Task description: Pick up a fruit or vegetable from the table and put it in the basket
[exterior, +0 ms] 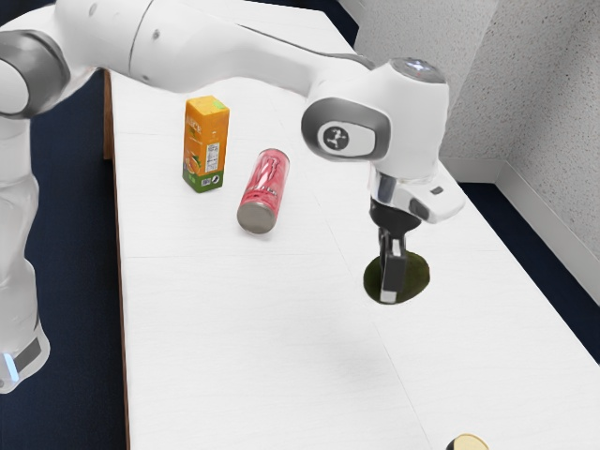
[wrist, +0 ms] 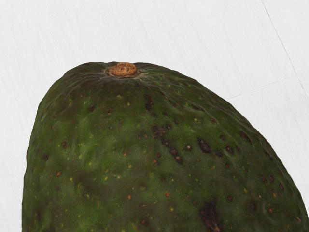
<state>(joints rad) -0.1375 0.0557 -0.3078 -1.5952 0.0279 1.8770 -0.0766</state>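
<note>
Arm (exterior: 206, 47): white, jointed, reaching across, bent downward
Black gripper (exterior: 391, 281): probably right at the dark-green, bumpy oval avocado (exterior: 417, 274); spread or closed, I can't tell

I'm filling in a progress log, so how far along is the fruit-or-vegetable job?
Done: my gripper is at the avocado, which looms large right beneath my wrist camera. In hand: the pickup, though I can't tell whether it is gripped yet. Left: placing it in the basket, since it is at my gripper, over or on the white table.
</note>
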